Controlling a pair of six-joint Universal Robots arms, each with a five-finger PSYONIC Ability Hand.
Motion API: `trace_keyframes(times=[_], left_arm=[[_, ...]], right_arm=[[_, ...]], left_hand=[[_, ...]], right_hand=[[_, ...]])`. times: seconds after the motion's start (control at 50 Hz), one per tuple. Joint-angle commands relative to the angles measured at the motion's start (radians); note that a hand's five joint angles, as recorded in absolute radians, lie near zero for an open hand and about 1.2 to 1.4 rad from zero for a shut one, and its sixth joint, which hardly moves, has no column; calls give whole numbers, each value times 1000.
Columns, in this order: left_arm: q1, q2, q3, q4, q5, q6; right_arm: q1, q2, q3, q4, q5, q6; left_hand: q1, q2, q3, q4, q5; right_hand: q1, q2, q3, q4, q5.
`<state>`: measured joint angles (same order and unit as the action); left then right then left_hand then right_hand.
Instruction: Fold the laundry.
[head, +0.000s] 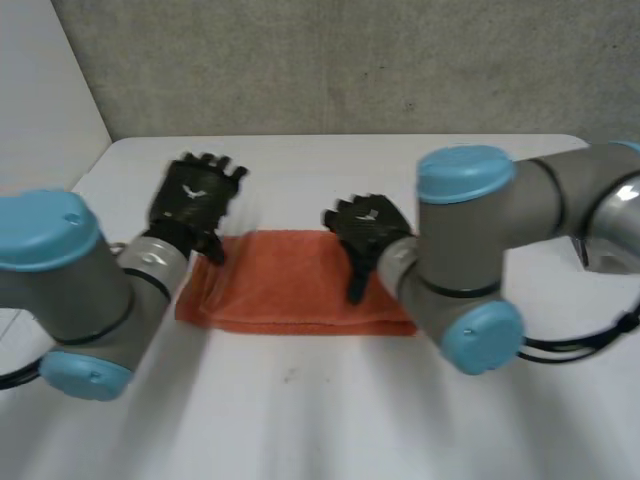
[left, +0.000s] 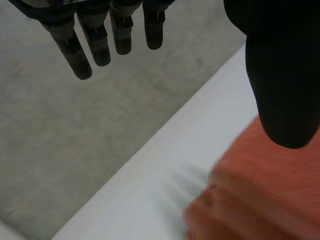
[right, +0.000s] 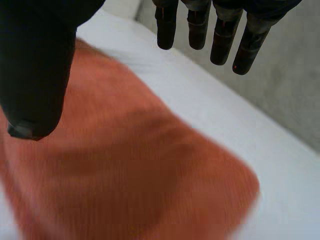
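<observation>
1. An orange towel (head: 290, 282) is lying flat at the centre of the white bench (head: 300, 410), its long sides running from nine o'clock to three o'clock. Its thick near edge suggests it is already doubled over.
2. The left hand (head: 195, 195) is hovering at the towel's ten o'clock corner, palm down. Its fingers (left: 95, 45) are reaching out straight and spread, with the thumb well apart from them, pinching nothing. In the left wrist view the towel's end is lying below the thumb.
3. The right hand (head: 365, 235) is hanging over the towel towards its two o'clock end. Its fingers (right: 222, 35) are straight and slightly parted, the thumb held wide, gripping nothing. In the right wrist view the cloth is spreading out beneath the palm.
4. Whether the right thumb is touching the cloth cannot be told from these views; the left hand appears to be riding clear above it.
5. The hands are sitting over opposite ends, most likely so that each can take one end and keep the strip square for another fold.
6. The next grasp is probably going to need both layers pinched together at the far corners; catching only the top layer risks pulling the fold apart.
</observation>
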<state>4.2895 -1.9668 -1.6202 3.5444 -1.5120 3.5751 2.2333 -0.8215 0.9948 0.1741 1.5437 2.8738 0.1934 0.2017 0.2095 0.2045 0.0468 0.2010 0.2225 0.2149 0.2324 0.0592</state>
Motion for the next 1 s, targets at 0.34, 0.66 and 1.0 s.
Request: trace_keyframes(times=[0.34, 0.66, 1.0], left_arm=[[-5, -285, 189, -82, -260, 189], [-40, -73, 82, -85, -241, 80], [-36, 77, 20, -87, -215, 8]], right_arm=[[-136, -74, 373, -254, -37, 4], [-199, -162, 530, -266, -96, -116], [-417, -395, 713, -268, -91, -464]], left_hand=[[8, 0, -8, -3, -20], [-3, -12, -19, -15, -31], [-3, -12, -19, -15, -31]], right_hand=[[591, 570, 577, 560, 558], [1195, 1174, 1181, 1164, 1163], [1195, 1174, 1181, 1164, 1163]])
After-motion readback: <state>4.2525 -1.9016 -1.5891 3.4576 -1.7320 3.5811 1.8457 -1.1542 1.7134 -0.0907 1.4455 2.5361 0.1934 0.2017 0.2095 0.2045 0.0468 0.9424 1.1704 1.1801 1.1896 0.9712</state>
